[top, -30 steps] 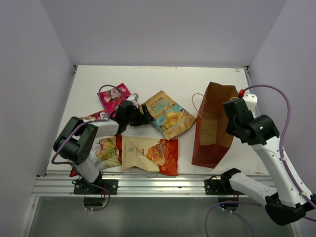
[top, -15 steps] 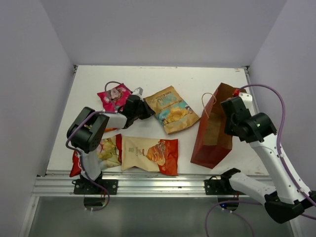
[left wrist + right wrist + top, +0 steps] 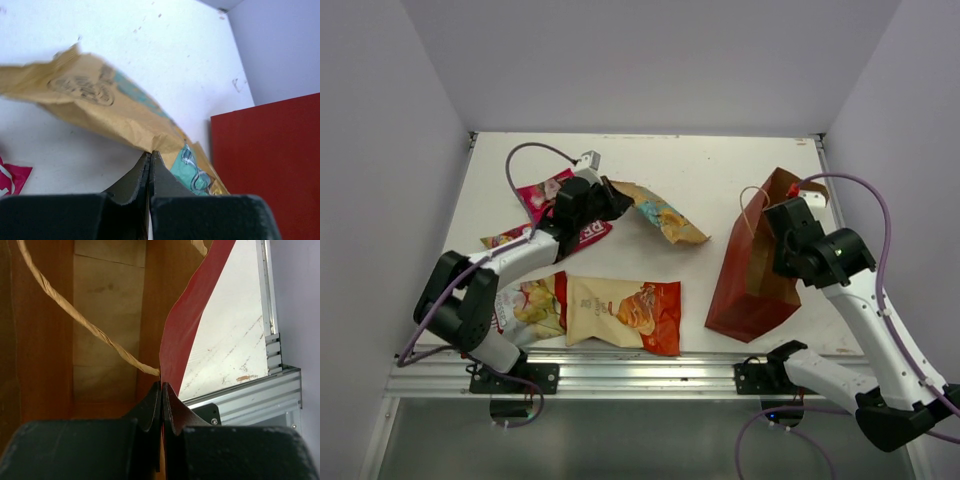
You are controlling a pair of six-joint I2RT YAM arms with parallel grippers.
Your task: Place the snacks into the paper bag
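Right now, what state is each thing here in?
Tan-and-blue packet: pinched at one edge, held up by the left gripper.
Paper bag: mouth open, rim pinched by the right gripper.
Magenta packet: lying flat, partly hidden.
Cream-and-orange packet: lying flat.
Red-and-white packet: lying flat.
Small red-yellow packet: mostly hidden.
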